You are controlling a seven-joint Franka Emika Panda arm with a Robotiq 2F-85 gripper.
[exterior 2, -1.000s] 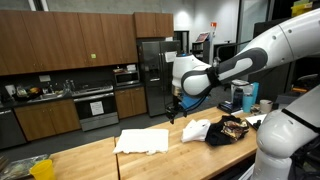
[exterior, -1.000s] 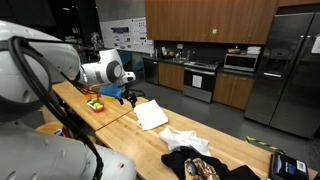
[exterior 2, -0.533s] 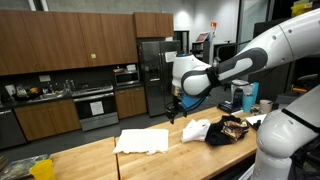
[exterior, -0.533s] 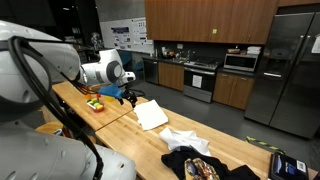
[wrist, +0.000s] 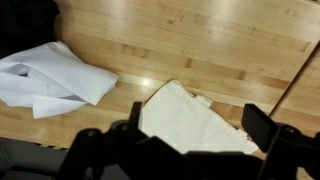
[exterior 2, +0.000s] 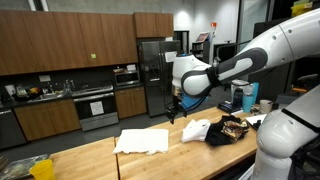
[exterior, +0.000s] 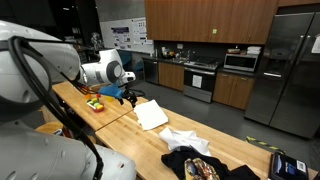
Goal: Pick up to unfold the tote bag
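I have the gripper (exterior 2: 172, 118) hanging above the wooden surface (wrist: 200, 40), its fingers spread apart and holding nothing. The tote bag (wrist: 190, 125) lies folded flat directly beneath it; in the wrist view its near corner sits between the two fingers.

As I judge it, the step in hand is the descent to grasp. I would come straight down and pinch only the top layer near that corner or along an edge. That way, lifting lets the rest of the bag fall open rather than raising the whole fold as a slab. The cloth lies flush on the wood, so the fingertips should reach the surface lightly and close slowly to gather fabric.

To one side of the gripper, near but apart from the bag, lies a crumpled white cloth (wrist: 50, 75). I would keep the fingers off it. Beyond that is a dark bundle (exterior 2: 230, 130), well apart. On the opposite side a seam (wrist: 300, 80) runs across the surface. Above the gripper the air looks free for a tall lift.
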